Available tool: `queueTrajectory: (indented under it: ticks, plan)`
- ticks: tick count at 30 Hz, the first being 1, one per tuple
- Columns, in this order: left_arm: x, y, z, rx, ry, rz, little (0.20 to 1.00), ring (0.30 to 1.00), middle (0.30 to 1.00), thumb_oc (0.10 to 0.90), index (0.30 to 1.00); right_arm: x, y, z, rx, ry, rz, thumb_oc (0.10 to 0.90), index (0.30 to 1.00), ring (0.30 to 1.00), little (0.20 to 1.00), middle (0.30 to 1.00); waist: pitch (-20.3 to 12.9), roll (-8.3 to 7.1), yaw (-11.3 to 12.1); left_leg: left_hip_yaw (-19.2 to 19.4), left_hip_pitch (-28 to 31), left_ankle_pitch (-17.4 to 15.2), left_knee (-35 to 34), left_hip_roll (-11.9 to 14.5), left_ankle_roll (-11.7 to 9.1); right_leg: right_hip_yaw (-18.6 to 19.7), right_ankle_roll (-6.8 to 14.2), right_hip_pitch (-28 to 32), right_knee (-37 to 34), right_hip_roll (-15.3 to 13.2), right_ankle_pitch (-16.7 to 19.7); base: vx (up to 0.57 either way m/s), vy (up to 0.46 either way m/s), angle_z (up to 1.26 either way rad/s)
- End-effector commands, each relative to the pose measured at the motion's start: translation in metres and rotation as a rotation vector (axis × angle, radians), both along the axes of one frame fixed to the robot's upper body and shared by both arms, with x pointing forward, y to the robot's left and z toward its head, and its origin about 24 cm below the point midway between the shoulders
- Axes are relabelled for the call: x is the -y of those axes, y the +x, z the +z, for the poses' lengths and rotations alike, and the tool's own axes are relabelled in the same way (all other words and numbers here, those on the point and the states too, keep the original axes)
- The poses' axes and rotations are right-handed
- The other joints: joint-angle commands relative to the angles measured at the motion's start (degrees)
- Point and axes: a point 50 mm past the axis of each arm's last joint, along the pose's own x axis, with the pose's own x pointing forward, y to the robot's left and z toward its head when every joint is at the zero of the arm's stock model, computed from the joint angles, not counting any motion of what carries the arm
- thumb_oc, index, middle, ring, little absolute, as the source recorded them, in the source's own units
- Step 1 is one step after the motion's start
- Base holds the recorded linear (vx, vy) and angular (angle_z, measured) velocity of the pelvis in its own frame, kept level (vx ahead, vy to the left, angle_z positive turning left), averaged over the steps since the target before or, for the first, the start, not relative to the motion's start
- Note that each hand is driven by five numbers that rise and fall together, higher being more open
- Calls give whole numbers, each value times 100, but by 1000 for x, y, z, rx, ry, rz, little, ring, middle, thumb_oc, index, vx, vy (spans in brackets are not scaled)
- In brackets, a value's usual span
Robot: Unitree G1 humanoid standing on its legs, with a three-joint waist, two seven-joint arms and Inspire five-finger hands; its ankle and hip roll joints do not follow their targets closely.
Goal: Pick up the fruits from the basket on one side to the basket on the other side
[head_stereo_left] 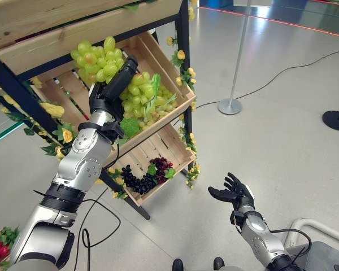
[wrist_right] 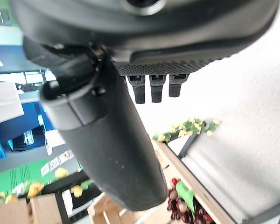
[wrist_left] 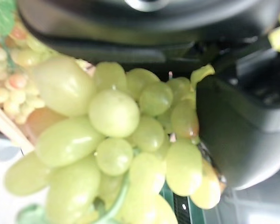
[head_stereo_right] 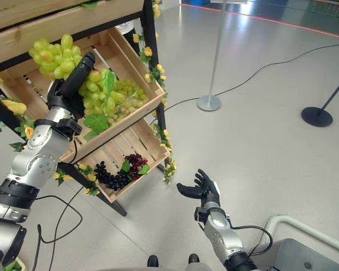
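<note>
green grape bunch (head_stereo_left: 97, 58) is pinched in the left hand (head_stereo_left: 114, 86), fingers and thumb curled round its stem end, raised above the upper wooden crate (head_stereo_left: 181, 95); up close, the left wrist view shows the grapes (wrist_left: 116, 140) pressed against the palm, with their lower end cut off. more green grapes (head_stereo_left: 150, 104) fill that crate to the right. lower crate (head_stereo_left: 178, 148) holds dark and red grapes (head_stereo_left: 147, 175). right hand (head_stereo_left: 233, 191) hangs low at near right over the floor (head_stereo_left: 282, 135), fingers loosely spread, holding nothing.
</note>
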Motion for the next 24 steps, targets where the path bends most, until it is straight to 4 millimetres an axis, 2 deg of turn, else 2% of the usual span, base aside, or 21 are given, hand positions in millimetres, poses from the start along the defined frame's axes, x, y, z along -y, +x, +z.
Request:
queueTrajectory:
  ticks: [1, 5, 8, 10, 11, 14, 19, 20, 21, 22, 24]
  plan:
    - [-41, 1, 107, 317, -28, 228, 300, 300, 300, 400, 300, 4, 7, 20, 137, -6, -33, 800, 900, 900, 900, 900, -609, -82, 122, 364, 156, -232, 10, -108, -134, -132, 27, 57, 9, -51, 163, 5, 5, -9]
    - [-59, 5, 97, 244, 12, 338, 300, 300, 300, 400, 300, 10, 3, 19, 135, -12, -46, 800, 900, 900, 900, 900, -587, -76, 70, 376, 166, -254, 10, -115, -129, -99, 25, 52, 9, -33, 143, 1, 3, -4]
    - [-64, 5, 92, 221, 49, 400, 300, 300, 300, 400, 300, 11, 2, 19, 134, -16, -46, 800, 900, 900, 900, 900, -579, -83, 62, 373, 167, -260, 10, -119, -130, -94, 20, 54, 9, -32, 134, 0, 0, 0]
    - [-69, 6, 87, 195, 142, 459, 300, 300, 300, 400, 300, 12, 2, 18, 133, -16, -44, 800, 900, 900, 900, 900, -575, -95, 47, 379, 179, -269, 10, -119, -129, -92, 18, 60, 9, -27, 131, 0, 0, 0]
    - [-72, 6, 87, 194, 285, 522, 300, 300, 300, 400, 300, 13, 1, 17, 132, -16, -43, 800, 900, 900, 900, 900, -579, -104, 36, 387, 183, -276, 10, -117, -127, -84, 15, 62, 9, -22, 123, 0, 0, 0]
    - [-76, 5, 93, 187, 510, 617, 300, 300, 300, 400, 300, 16, 2, 19, 132, -15, -50, 800, 900, 900, 900, 900, -582, -122, 41, 396, 183, -286, 10, -115, -126, -78, 12, 64, 9, -15, 115, 0, 0, 0]
    - [-91, -1, 98, 153, 773, 740, 300, 300, 300, 400, 300, 22, -1, 19, 136, -13, -57, 800, 900, 900, 900, 900, -588, -141, 41, 434, 198, -303, 10, -91, -134, -85, 23, 70, 9, -13, 112, 0, 0, 0]
    - [-94, -2, 98, 134, 807, 748, 474, 474, 474, 516, 474, 22, -2, 18, 137, -13, -59, 800, 900, 900, 900, 900, -586, -143, 43, 439, 201, -305, 10, -85, -135, -84, 27, 71, 9, -8, 115, 0, 0, 0]
    - [-97, -4, 97, 115, 852, 758, 726, 726, 726, 684, 726, 23, -3, 18, 137, -13, -61, 800, 900, 900, 900, 900, -584, -146, 44, 438, 203, -305, 10, -80, -136, -81, 29, 72, 9, -4, 116, 0, 0, 0]
    - [-98, -4, 97, 112, 873, 766, 900, 900, 900, 800, 900, 24, -3, 18, 136, -13, -62, 800, 900, 900, 900, 900, -583, -147, 44, 437, 205, -304, 10, -78, -137, -79, 29, 73, 9, -2, 116, 0, 0, 0]
    - [-100, -6, 94, 75, 952, 766, 900, 900, 900, 800, 900, 26, -4, 19, 137, -13, -66, 800, 900, 900, 900, 900, -568, -152, 49, 436, 209, -304, 10, -71, -140, -76, 24, 81, 9, 4, 111, 0, 0, 0]
